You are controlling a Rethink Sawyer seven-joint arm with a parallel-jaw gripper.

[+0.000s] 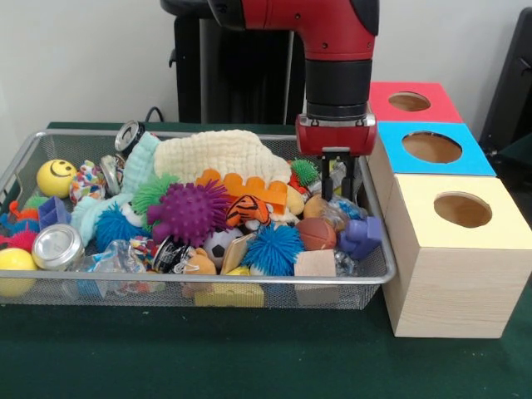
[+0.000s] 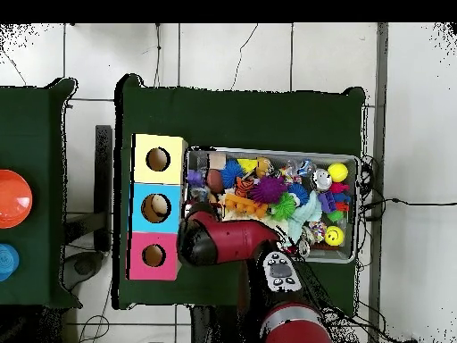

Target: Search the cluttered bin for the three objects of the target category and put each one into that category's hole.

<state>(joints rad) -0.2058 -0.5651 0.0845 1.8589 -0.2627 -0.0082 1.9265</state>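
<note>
At the bin's end nearest the boxes: my gripper (image 1: 339,184) hangs low over the clutter, seen in the front view; the overhead view hides it under the arm's own wrist.
Gripper state: two dark fingers point straight down with a clear plastic-wrapped item between them, so I read it as nearly closed and holding.
Bin: a wire mesh bin (image 1: 208,287) on the green table, packed with toys, cans and cloth.
Boxes: three wooden boxes in a row just beside the bin, each with one round hole on top: yellow box (image 1: 462,211), blue box (image 1: 432,148), red box (image 1: 411,102).
Target category: not named to me, so which three objects count I cannot tell.
Nearest candidate: a clear plastic-wrapped item lies right at the fingertips in the front view.
Other neighbours: purple block (image 1: 362,236) at 5 o'clock; green spiky ball (image 1: 304,171) at 10 o'clock.
Key relation: the holes lie at 3 o'clock from the gripper, just past the bin wall.
Judgement: search still under way; I judge a short lift comes before any carry.
</note>
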